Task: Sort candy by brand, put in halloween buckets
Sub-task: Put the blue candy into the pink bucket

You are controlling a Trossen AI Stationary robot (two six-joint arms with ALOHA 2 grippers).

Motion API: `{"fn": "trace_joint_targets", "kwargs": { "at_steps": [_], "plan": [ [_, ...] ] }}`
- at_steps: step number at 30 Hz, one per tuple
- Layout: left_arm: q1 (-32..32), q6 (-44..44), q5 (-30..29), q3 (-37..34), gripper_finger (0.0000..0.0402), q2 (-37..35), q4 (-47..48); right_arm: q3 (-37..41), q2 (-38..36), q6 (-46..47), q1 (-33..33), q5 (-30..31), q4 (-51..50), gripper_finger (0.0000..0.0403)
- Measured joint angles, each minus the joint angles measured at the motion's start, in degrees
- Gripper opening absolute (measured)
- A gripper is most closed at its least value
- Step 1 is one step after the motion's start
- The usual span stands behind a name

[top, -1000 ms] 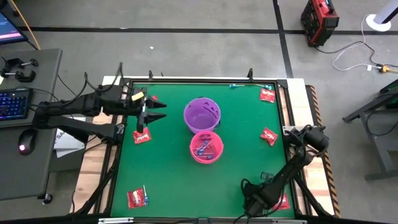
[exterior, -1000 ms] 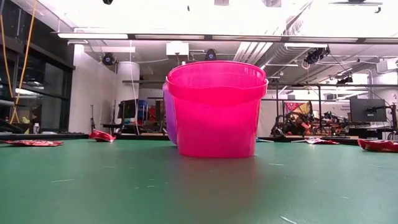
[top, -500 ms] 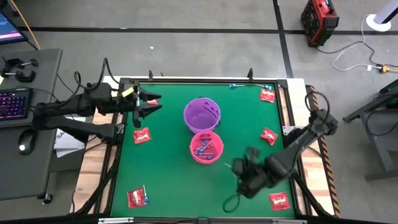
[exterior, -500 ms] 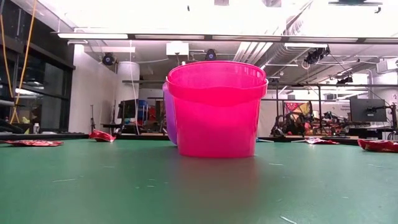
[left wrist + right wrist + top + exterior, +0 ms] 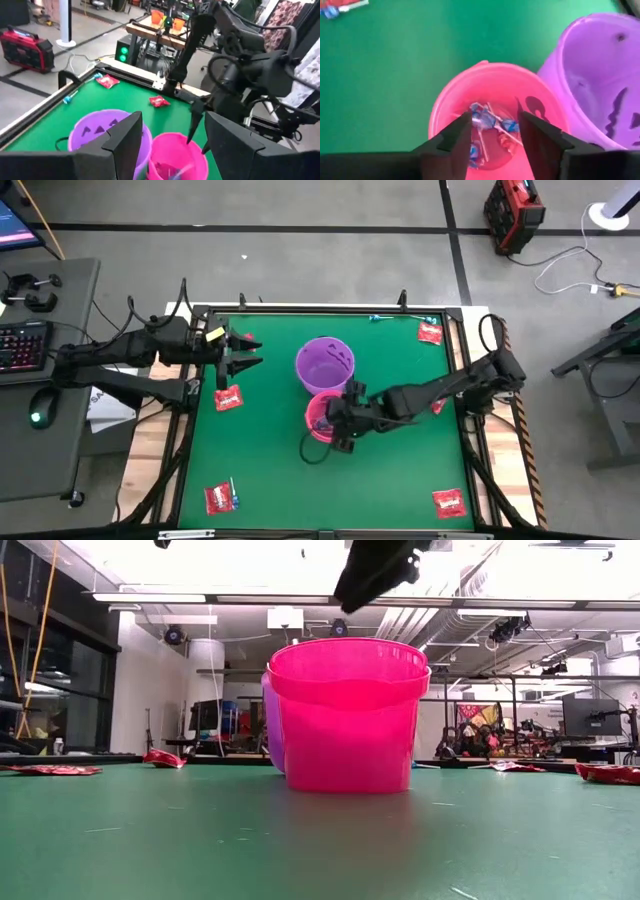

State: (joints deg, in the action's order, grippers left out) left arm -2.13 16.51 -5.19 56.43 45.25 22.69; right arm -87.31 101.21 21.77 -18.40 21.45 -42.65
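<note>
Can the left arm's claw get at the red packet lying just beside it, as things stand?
Probably yes. The left claw hangs open above the table's left side, and the red packet lies flat on bare green mat right by it, nothing over it. The right claw is away over the pink bucket.

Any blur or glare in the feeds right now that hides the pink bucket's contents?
Right wrist view: sharp, lollipops clear inside the pink bucket. Low view: ceiling lights wash out the top, and the bucket wall hides its contents. High view: right pincer covers part of the bucket.
</note>
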Motion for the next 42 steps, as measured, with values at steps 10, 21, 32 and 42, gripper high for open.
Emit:
{"fn": "trace_joint_targets", "kwargs": {
  "at_steps": [10,21,32,42],
  "plan": [
    [5.5,9.7,1.9,0.0,0.0204,1.2,14.0,0.0,-4.5,1.5,1.6,-3.5,-9.6,0.0237],
    [33.7,27.6,9.1,0.0,0.0204,23.3,30.2,0.0,-9.8,15.5,-4.4,5.7,-35.2,0.0238],
    [55.5,-18.2,3.5,0.0,0.0204,44.2,26.1,0.0,-9.4,11.2,-3.5,5.2,-31.9,0.0238],
    [56.0,-24.7,1.1,0.0,0.0204,48.1,6.6,0.0,-9.4,11.2,-3.3,4.8,-31.9,0.0238]
  ]
}}
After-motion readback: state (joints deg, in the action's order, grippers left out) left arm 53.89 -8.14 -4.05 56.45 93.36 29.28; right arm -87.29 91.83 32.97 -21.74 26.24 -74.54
